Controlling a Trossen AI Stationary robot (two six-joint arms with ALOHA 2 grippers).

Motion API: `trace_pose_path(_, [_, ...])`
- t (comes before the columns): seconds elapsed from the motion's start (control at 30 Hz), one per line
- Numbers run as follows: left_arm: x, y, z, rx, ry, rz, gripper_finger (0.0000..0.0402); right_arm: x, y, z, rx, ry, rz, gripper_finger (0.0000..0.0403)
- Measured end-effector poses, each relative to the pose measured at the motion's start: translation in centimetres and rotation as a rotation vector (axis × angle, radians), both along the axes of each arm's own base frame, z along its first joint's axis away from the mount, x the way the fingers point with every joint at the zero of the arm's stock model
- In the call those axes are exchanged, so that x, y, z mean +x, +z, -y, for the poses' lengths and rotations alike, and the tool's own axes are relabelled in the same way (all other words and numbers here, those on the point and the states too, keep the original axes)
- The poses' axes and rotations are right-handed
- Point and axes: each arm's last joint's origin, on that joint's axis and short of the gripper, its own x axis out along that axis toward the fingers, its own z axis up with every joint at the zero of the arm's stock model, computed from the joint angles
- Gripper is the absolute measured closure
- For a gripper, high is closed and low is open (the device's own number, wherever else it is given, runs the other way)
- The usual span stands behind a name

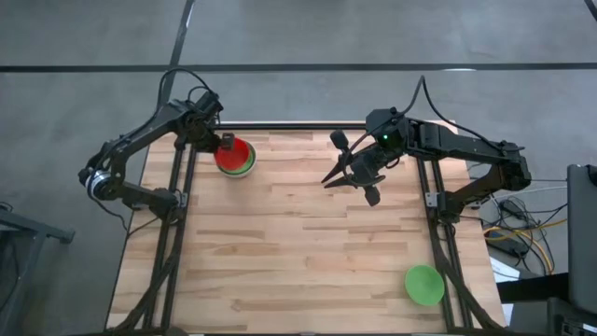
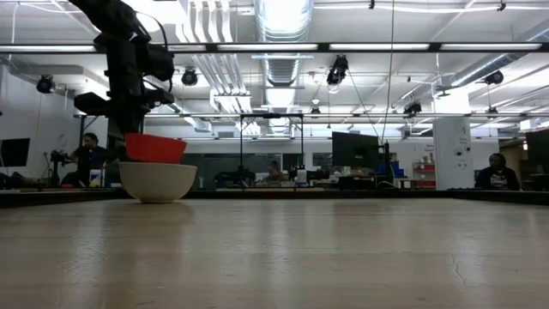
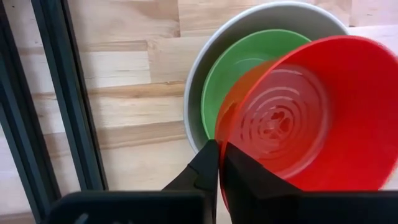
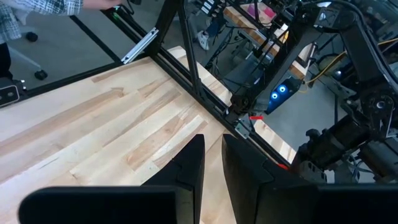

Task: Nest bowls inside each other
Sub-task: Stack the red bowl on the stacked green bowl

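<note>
At table's 11 o'clock, I had the left gripper [image 3: 219,163] clamped on the red bowl [image 3: 311,112], above the green bowl [image 3: 233,68] nested in the whitish-grey bowl [image 2: 158,181]; right gripper [image 4: 211,163] idle, slightly parted, empty.

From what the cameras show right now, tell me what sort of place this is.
Probably a robotics lab or open workshop. The low view shows exposed silver ceiling ducts, dark computer monitors on benches and seated people behind a pale wooden plank table in a black metal frame.
</note>
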Motion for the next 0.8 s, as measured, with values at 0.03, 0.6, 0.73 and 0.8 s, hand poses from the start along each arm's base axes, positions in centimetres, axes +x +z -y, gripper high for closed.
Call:
trace_pose_path(0.03, [0.0, -0.1, 0.0, 0.003, -0.002, 0.001, 0.0385, 0.0, 0.0, 0.0, -0.002, 0.000, 0.001, 0.0351])
trace_pose_path(0.6, [0.1, -3.2, -0.1, -0.023, -0.025, 0.077, 0.0388, 0.0, 0.0, 0.0, 0.000, 0.000, 0.000, 0.0351])
trace_pose_path(0.73, [0.1, -3.2, -0.3, 0.008, -0.041, 0.070, 0.0386, 0.0, 0.0, 0.0, 0.001, 0.000, 0.000, 0.0351])
trace_pose_path(0.8, [0.1, -3.1, -0.4, 0.027, -0.044, 0.068, 0.0385, 0.0, 0.0, 0.0, -0.001, 0.000, 0.000, 0.0351])
